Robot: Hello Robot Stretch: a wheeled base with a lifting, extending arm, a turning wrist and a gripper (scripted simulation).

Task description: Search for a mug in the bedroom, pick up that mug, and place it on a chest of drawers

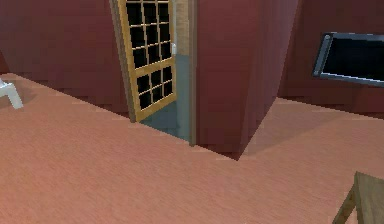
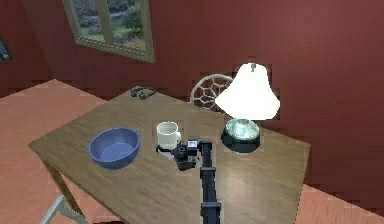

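A white mug stands on a wooden table in the arm side view, just left of the table's middle. My arm rises from the bottom edge as a dark bar. Its gripper is right beside the mug, at the mug's lower right. Because the mug stands on the tabletop at the gripper's far end, I cannot tell whether the gripper holds anything or touches the mug.
On the table are a blue bowl, a white-shaded lamp and a small dark thing. A chair stands behind it, to the right of a window. The forward view has a glass-paned door, red walls, a dark screen and open floor.
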